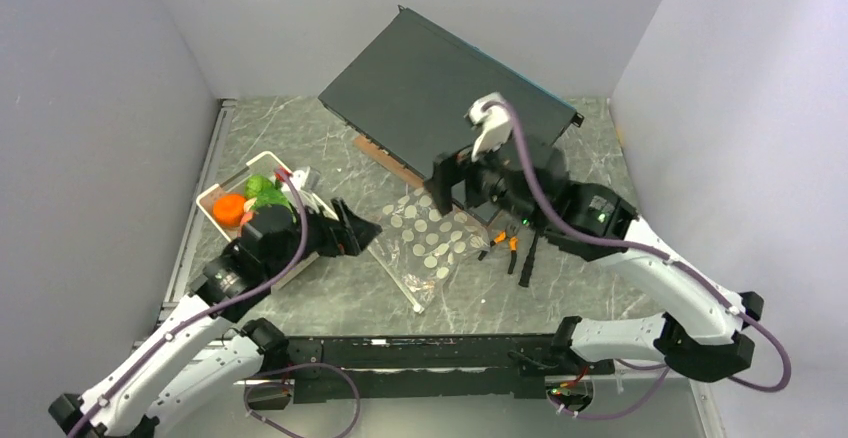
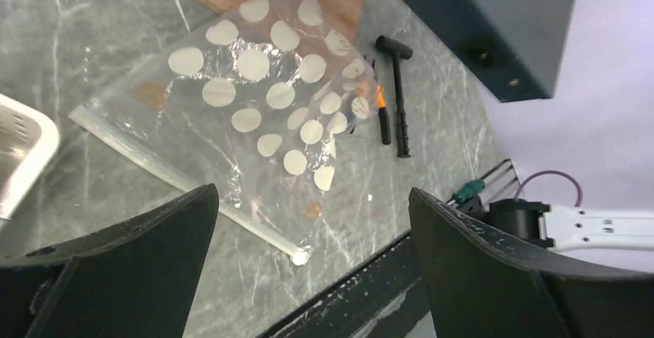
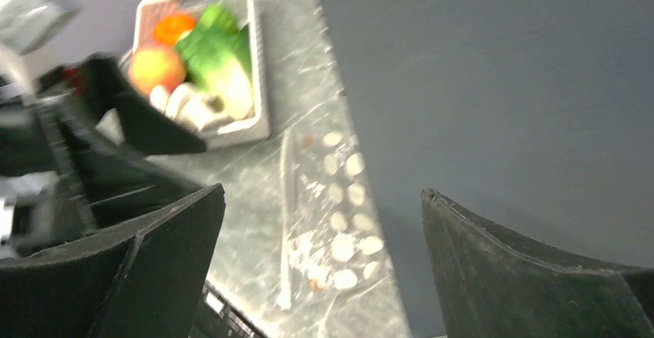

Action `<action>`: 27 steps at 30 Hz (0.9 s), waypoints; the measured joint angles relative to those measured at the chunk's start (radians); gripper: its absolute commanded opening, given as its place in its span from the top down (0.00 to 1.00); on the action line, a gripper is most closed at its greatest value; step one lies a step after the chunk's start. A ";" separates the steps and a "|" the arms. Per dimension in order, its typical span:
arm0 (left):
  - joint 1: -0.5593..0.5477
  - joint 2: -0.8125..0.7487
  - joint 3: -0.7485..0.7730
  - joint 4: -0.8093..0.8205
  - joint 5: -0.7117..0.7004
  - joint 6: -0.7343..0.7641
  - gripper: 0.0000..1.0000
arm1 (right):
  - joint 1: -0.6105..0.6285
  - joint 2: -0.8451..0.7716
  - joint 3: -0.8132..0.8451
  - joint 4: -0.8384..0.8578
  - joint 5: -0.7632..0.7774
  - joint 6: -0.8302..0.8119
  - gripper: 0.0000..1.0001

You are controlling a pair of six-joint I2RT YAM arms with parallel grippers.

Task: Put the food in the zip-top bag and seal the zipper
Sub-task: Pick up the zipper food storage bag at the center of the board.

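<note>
Though creased and glossy across the middle, lies flat on the grey marbled table (image 1: 330, 296) as a clear bag (image 1: 432, 241) printed with white dots. Carries the whitish zipper (image 1: 402, 285) as a thin straight strip along the edge nearest the left arm, ending in a small knob at the near corner. Sits between the two arms, just right of the white basket (image 1: 207, 204), with orange-handled pliers (image 1: 505, 243) beside the right edge and a wooden board (image 1: 385, 158) at the far corner. Finds the food well apart from the bag, heaped in the basket: an orange (image 1: 229, 209), green lettuce (image 1: 265, 190) and, in the blurred right wrist view, pale mushrooms (image 3: 189, 103).

Points the left claw (image 1: 362, 234) out from beside the basket, well above the table, aimed at the zipper edge, fingers spread wide and gripping nothing. Holds the right claw (image 1: 455, 173) raised near the bag's far end, in front of the dark case (image 1: 450, 88), wrist turned to face left toward the basket, fingers likewise wide apart around nothing.
</note>
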 measured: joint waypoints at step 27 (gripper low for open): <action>-0.652 0.475 -0.507 0.512 -0.889 -0.917 0.21 | 0.205 -0.208 -0.179 0.090 0.102 0.015 0.00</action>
